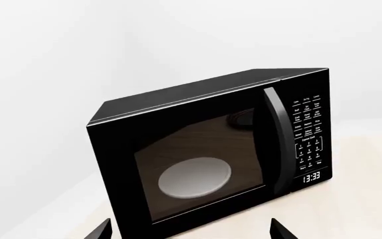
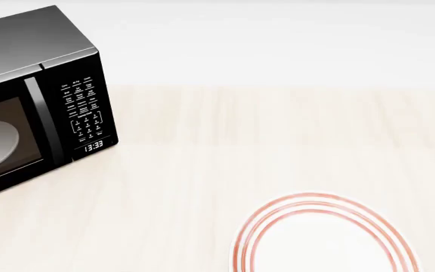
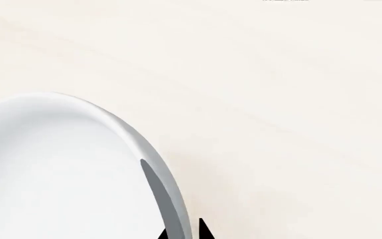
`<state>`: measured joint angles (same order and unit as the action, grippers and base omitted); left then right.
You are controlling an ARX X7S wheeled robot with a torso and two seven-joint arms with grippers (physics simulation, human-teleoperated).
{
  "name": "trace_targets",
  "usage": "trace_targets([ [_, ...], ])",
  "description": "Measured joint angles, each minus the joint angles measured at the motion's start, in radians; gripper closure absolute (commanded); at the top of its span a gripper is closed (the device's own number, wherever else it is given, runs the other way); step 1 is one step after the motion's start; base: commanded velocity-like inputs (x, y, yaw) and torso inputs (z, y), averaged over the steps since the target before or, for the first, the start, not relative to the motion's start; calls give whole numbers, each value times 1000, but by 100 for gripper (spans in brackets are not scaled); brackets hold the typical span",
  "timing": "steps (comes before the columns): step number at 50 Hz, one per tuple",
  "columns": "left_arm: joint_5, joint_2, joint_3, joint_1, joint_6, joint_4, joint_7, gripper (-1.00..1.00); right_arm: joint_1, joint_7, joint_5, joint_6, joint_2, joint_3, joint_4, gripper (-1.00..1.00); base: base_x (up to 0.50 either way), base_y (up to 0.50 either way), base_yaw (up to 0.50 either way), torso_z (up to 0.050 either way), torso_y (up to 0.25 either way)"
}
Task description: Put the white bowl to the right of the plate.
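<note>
The white bowl shows only in the right wrist view, glossy and plain, on or just above the pale wooden table; I cannot tell which. My right gripper is shut on the bowl's rim, one fingertip inside the wall and one outside. The plate, white with thin red-orange rings, lies at the near right of the head view, partly cut off by the frame's edge. The bowl and my right gripper are out of the head view. My left gripper is open and empty, facing the microwave.
A black microwave stands at the far left of the table, door shut, a pale disc showing behind its glass. It fills the left wrist view. Bare tabletop lies between the microwave and the plate.
</note>
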<state>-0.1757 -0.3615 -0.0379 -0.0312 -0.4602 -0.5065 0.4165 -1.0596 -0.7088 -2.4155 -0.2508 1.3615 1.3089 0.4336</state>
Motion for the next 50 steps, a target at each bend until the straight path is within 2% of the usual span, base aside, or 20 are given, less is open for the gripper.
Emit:
trace_targets([
  [3,0,-1,1,0,0,0,1,-100,1,1,3,3,-1,0,0,100,0,0,0,0,0],
  [4,0,-1,1,0,0,0,1,-100,2,1,4,5,-2,0,-1,-100,0,0,0,0,0],
  [18,-2,-4,3,-2,3,-1,4,-100,-24,3,45,37,5,-19,-29,-100,0,0,0,0,0],
  [25,-3,-5,4,-3,3,-2,6,-100,-33,-48,97,106,51,-31,-130,-100,0,0,0,0,0],
  [36,-5,-8,5,-6,5,-5,7,-100,-88,-269,319,214,154,-90,-420,-100,0,0,0,0,0],
  [50,-7,-12,17,-37,21,-46,2,-100,-142,-576,694,324,196,-134,-846,-100,0,0,0,0,0],
])
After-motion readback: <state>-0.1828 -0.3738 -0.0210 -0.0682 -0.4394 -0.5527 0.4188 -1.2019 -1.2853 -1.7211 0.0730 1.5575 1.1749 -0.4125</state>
